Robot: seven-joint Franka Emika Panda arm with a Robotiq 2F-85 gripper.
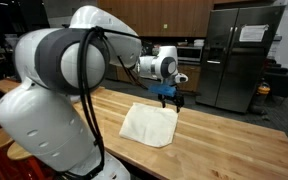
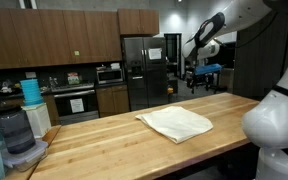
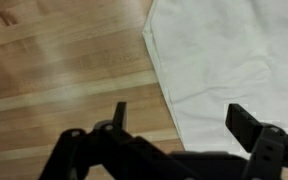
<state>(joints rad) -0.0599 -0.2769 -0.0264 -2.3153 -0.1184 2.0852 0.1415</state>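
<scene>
Claw setting was wide: the two black fingers stood well apart and held nothing. In the wrist view one finger was over bare wood and the other over a white, roughly square fabric cloth. The cloth's near-straight edge ran down between them.

The cloth lay spread out, with light creases, on a long bench of pale wooden butcher-block strips. In both exterior views it sat near the middle of the bench, and no other object touched it. One corner of the cloth pointed toward the white robot arm.

The claw pointed downward at one edge of the cloth, on the side away from the robot base. In an exterior view the claw showed against the dark background behind the cloth. It appeared to hover well above the fabric.

Surroundings:
- A tall stainless-steel refrigerator stood beyond the bench.
- The refrigerator stood against the far wall beneath brown wooden cabinets.
- A silver microwave sat beside the refrigerator.
- A dark, see-through jar on a clear food container stood at one end of the bench, well apart from the cloth.
</scene>
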